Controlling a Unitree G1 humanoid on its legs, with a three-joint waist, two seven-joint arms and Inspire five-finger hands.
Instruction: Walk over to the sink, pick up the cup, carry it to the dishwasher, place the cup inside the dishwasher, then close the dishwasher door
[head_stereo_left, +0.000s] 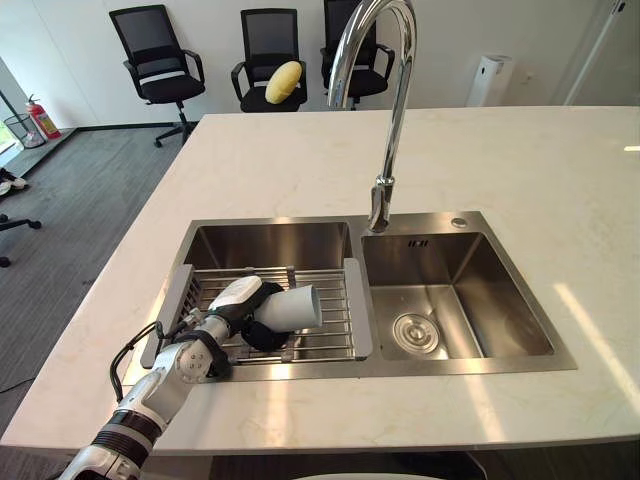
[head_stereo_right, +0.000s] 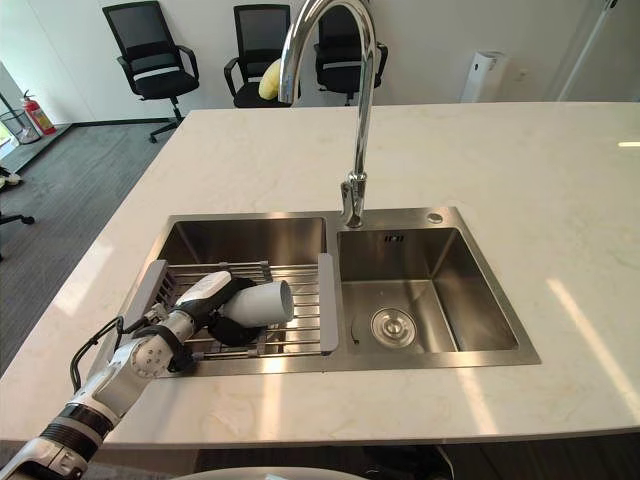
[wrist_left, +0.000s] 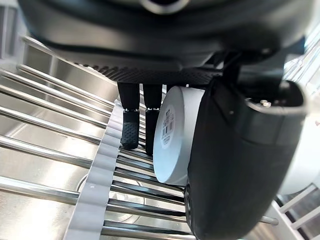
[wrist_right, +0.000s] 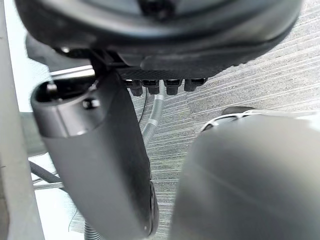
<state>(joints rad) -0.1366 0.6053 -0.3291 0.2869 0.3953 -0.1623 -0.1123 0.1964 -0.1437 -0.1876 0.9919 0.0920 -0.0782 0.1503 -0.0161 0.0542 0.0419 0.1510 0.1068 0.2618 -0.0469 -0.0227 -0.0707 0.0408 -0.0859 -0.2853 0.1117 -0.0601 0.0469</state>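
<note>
White cup (head_stereo_left: 295, 308) lies sideways on the sink rack (head_stereo_left: 330, 346), the left hand (head_stereo_left: 236, 297) pinching its base; tighten the grip, then lift straight up, clear of the bars.

Cup (head_stereo_left: 292, 307) partly hides fingers (head_stereo_left: 265, 335) of left robot hand (head_stereo_left: 232, 298).

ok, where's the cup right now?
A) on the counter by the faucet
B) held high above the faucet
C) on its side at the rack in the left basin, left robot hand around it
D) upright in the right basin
C: the cup lies sideways over the rack in the left basin, with the left robot hand curled round it.
</note>
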